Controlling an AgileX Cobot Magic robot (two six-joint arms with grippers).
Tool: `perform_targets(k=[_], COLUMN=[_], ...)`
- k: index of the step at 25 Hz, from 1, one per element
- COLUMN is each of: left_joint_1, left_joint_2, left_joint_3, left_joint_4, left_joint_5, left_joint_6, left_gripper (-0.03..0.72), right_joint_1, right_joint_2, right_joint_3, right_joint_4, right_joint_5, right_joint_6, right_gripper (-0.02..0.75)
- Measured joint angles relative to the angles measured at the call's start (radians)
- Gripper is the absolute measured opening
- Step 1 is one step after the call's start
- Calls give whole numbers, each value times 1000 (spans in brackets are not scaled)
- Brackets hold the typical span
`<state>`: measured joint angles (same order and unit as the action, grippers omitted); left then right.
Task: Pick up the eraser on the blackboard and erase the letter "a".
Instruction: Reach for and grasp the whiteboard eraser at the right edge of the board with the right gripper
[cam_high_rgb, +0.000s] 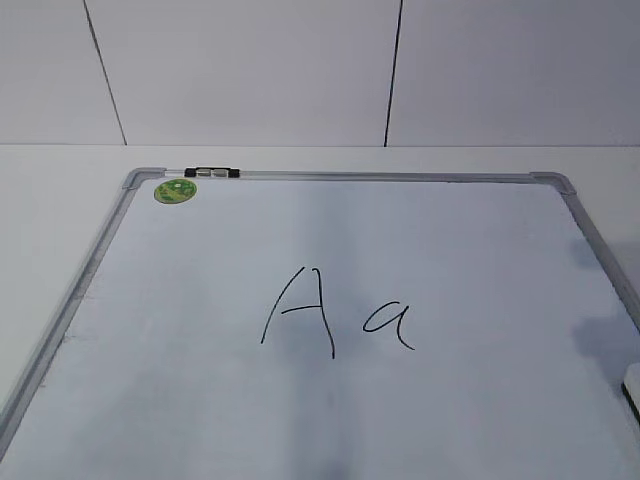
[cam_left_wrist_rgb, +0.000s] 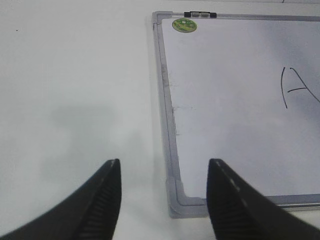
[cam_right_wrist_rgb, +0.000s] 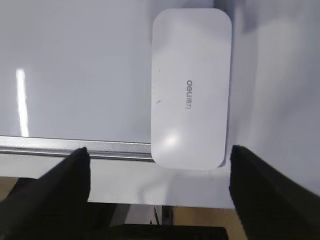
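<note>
Exterior: whiteboard (cam_high_rgb: 330, 420) flat, letter "a" (cam_high_rgb: 389, 322) mid-board, right of capital "A" (cam_high_rgb: 300, 310); eraser (cam_high_rgb: 632, 388) at right edge.
Left wrist: left gripper (cam_left_wrist_rgb: 164, 200) spread, empty, over board's corner.
Right wrist: right gripper (cam_right_wrist_rgb: 159, 185) wide apart, straddling the eraser (cam_right_wrist_rgb: 191, 89), not touching.

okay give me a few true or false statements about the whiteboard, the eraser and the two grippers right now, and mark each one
1. The right gripper is closed on the eraser. False: its jaws stand wide apart and the eraser lies free on the whiteboard.
2. The letter "a" is unerased. True.
3. The green sticker sits near the board's far left corner. True.
4. The left gripper holds the eraser. False: it is open and empty, by the board's near left corner.
5. The capital "A" stands right of the small "a". False: it stands to its left.
</note>
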<state>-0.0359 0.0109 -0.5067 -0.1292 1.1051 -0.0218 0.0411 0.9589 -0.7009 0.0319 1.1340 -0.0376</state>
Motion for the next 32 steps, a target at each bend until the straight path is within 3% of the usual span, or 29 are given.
perform_targets(k=[12, 32], left_joint_1=[-21, -23], left_joint_2=[0, 0], left_joint_3=[0, 0], left_joint_4=[0, 0], left_joint_5=[0, 0], left_joint_6=[0, 0], left_gripper=[414, 414], right_joint_1=[0, 0], right_joint_2=[199, 321], right_joint_3=[-119, -123], right_joint_4=[-63, -60], right_joint_5=[19, -10], right_joint_6=[38, 70], right_gripper=[668, 664])
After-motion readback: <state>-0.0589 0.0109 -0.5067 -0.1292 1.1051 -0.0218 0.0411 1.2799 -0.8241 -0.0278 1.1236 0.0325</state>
